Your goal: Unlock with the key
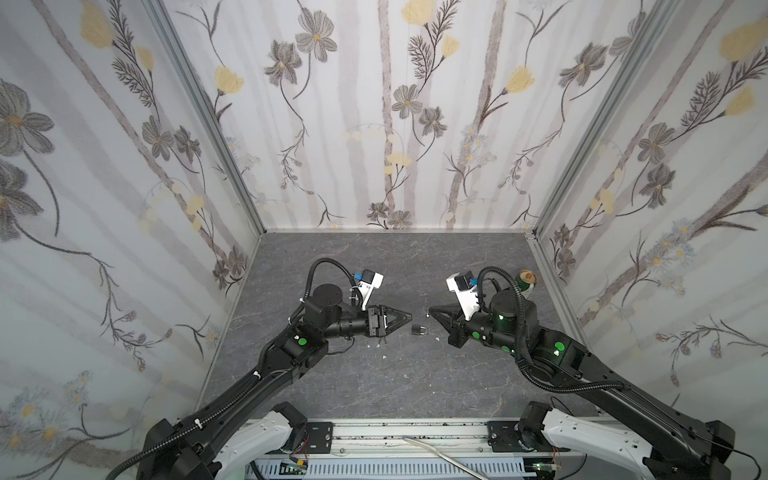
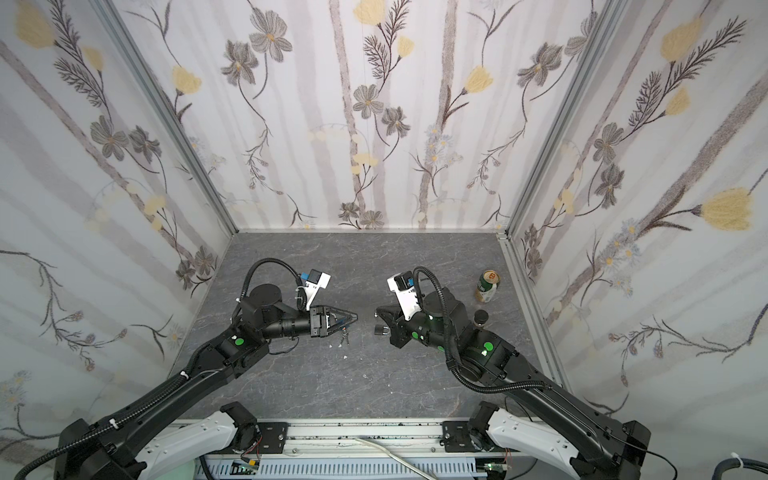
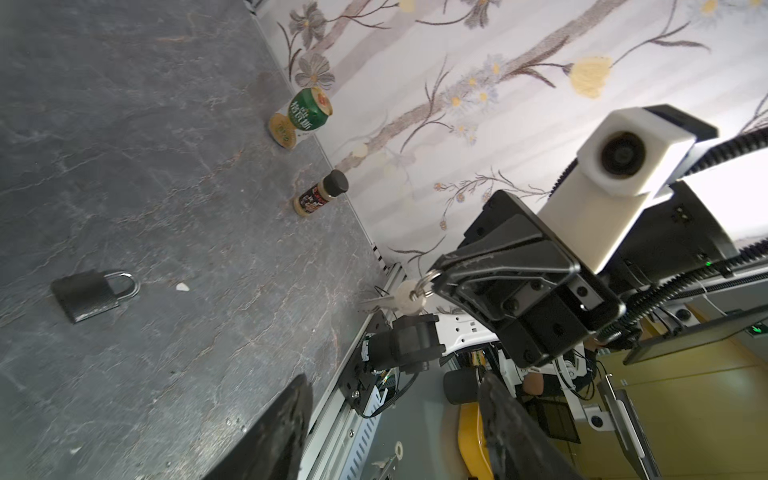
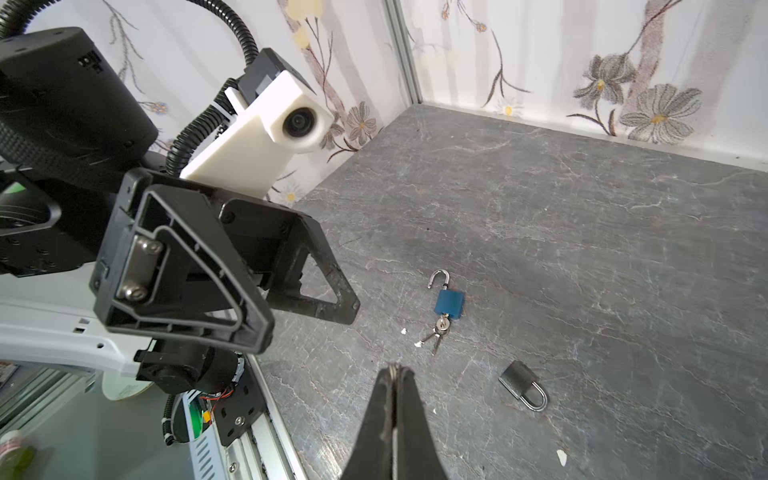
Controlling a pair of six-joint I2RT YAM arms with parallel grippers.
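My right gripper [image 4: 395, 368] is shut on a metal key ring [image 3: 428, 280], seen at its tip in the left wrist view. A silver key [image 3: 401, 299] dangles from the ring above the floor. A black padlock [image 1: 417, 329] [image 4: 521, 384] lies flat with its shackle closed, between the two grippers. A blue padlock [image 4: 449, 303] lies on the floor with its shackle swung open and a bunch of keys [image 4: 438, 332] in its keyhole. My left gripper [image 3: 395, 378] [image 1: 405, 316] hovers above the blue padlock, open, with nothing between its fingers.
A green can [image 2: 487, 286] and a black-capped spice bottle [image 2: 481, 318] stand near the right wall, behind my right arm. Small white scraps [image 4: 561, 457] dot the grey stone floor [image 1: 374, 374]. Flowered walls close three sides, and a metal rail [image 1: 395, 432] runs along the front.
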